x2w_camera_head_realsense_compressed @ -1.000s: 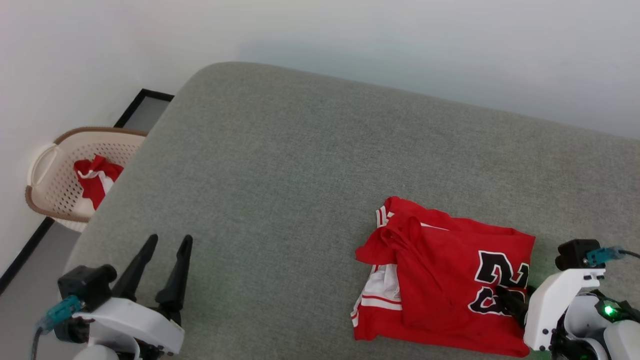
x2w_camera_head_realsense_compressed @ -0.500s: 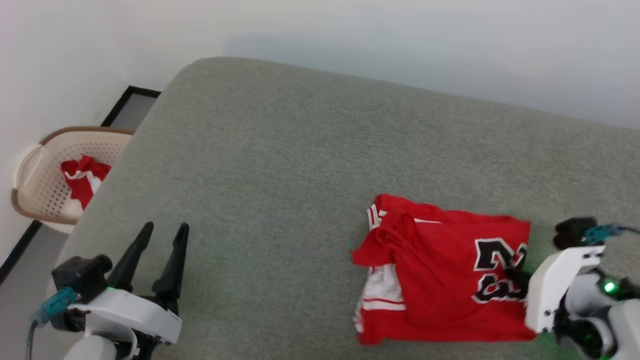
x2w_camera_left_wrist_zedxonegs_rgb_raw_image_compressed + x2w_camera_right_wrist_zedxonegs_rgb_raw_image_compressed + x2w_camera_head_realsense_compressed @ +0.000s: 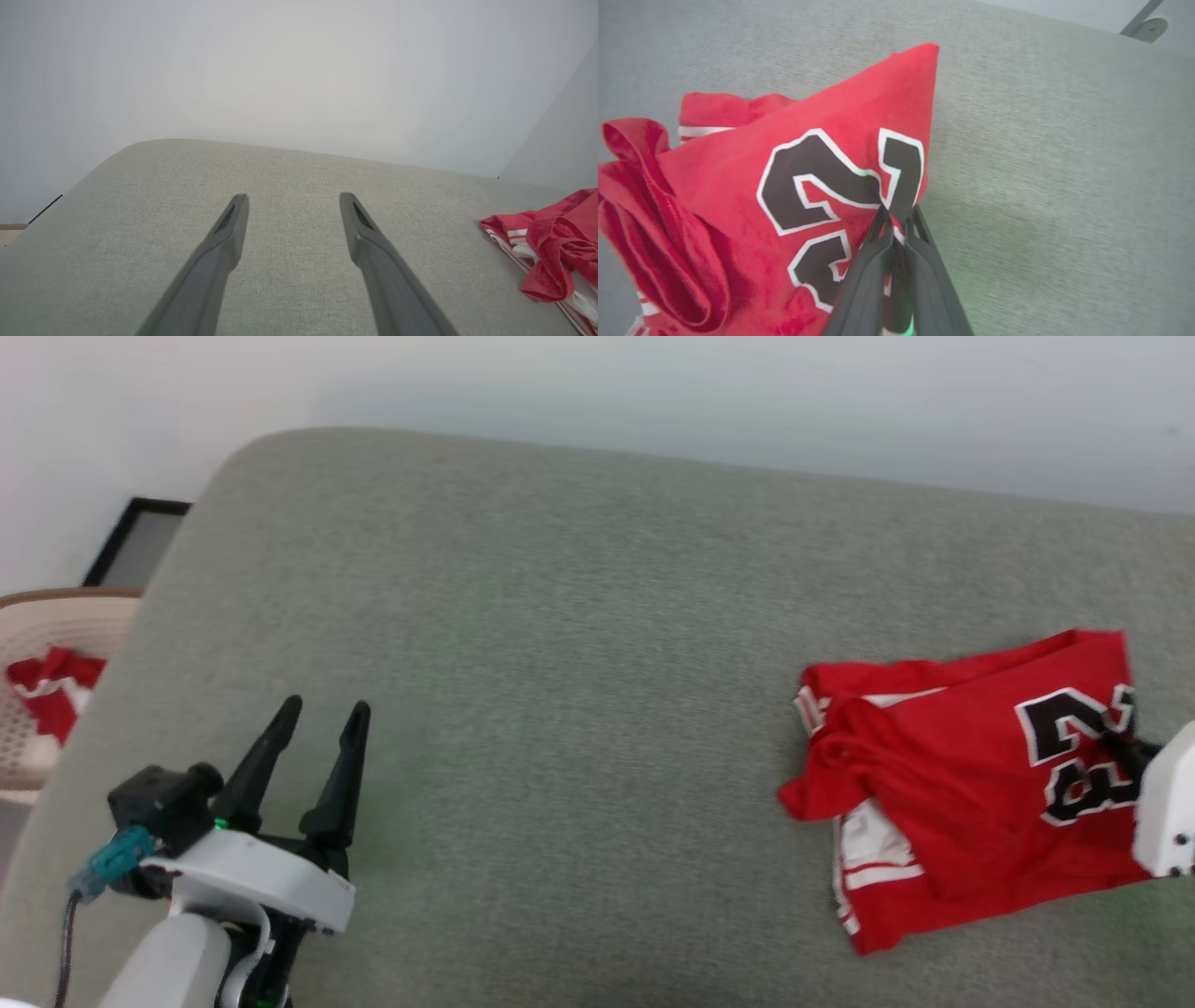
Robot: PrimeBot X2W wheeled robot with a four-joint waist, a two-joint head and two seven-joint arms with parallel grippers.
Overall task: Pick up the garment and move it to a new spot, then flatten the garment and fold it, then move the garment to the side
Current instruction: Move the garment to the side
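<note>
Folded red jersey T-shirt [image 3: 962, 784] on a grey-green upholstered surface [image 3: 560, 616], head view. The garment is seen at the right side of the surface, with the black-and-white number "23" facing up and white striped trim exposed along its left edge.

The right gripper [image 3: 1120, 751] is placed at the garment's right edge, beside the number. In the right wrist view, its two dark fingers [image 3: 873, 261] are pressed together on the red fabric [image 3: 761, 210] at the edge of the numeral, so the cloth is pinched between them. That edge is raised off the surface.

The left gripper [image 3: 325, 707] is held over bare upholstery at the lower left, well apart from the garment. Its jaws are spread wide and nothing is held between them, as the left wrist view [image 3: 293, 198] confirms; there the garment [image 3: 556, 252] is seen at the far right.

A beige basket [image 3: 56, 616] containing a smaller red-and-white cloth [image 3: 47, 686] is seen at the left margin, beyond the surface's edge.
</note>
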